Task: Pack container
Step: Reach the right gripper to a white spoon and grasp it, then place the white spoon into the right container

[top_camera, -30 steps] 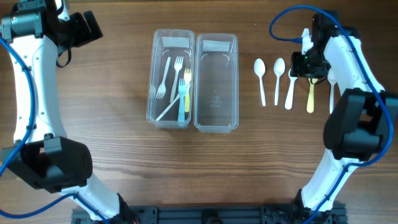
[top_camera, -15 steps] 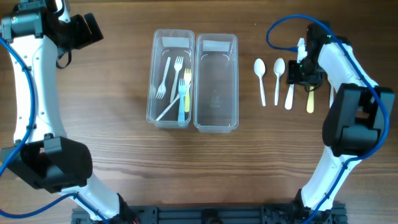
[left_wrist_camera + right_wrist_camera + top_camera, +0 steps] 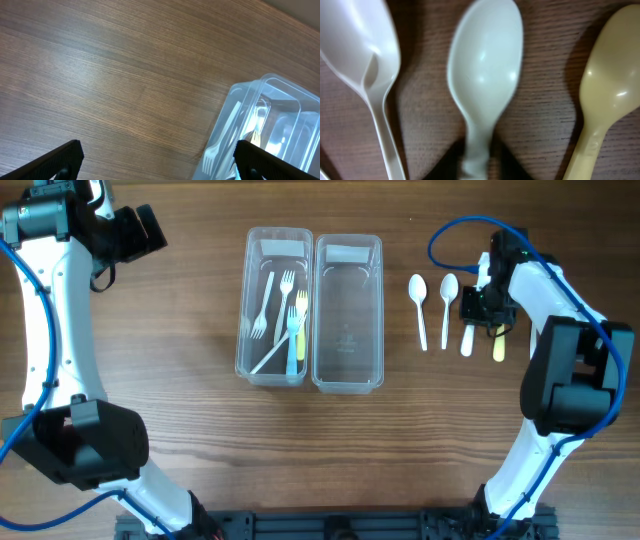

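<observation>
Two clear containers stand side by side: the left one (image 3: 273,250) holds several forks, the right one (image 3: 348,370) holds no cutlery. Right of them lie four white spoons (image 3: 418,305) and a yellow spoon (image 3: 499,348). My right gripper (image 3: 478,302) is low over the third white spoon (image 3: 466,340). In the right wrist view that spoon (image 3: 485,65) lies between my fingers, and the gripper (image 3: 477,167) is closed on its neck. The yellow spoon (image 3: 612,75) lies just right of it. My left gripper (image 3: 140,230) is open and empty at the far left (image 3: 160,167).
In the left wrist view the left container (image 3: 280,100) with the forks sits at the lower right, over bare wood. A blue cable (image 3: 450,225) loops above the right arm. A second white spoon (image 3: 365,45) lies close on the left of the gripped one.
My right gripper has come down to the third white spoon and closed on it. The left arm has not moved.
</observation>
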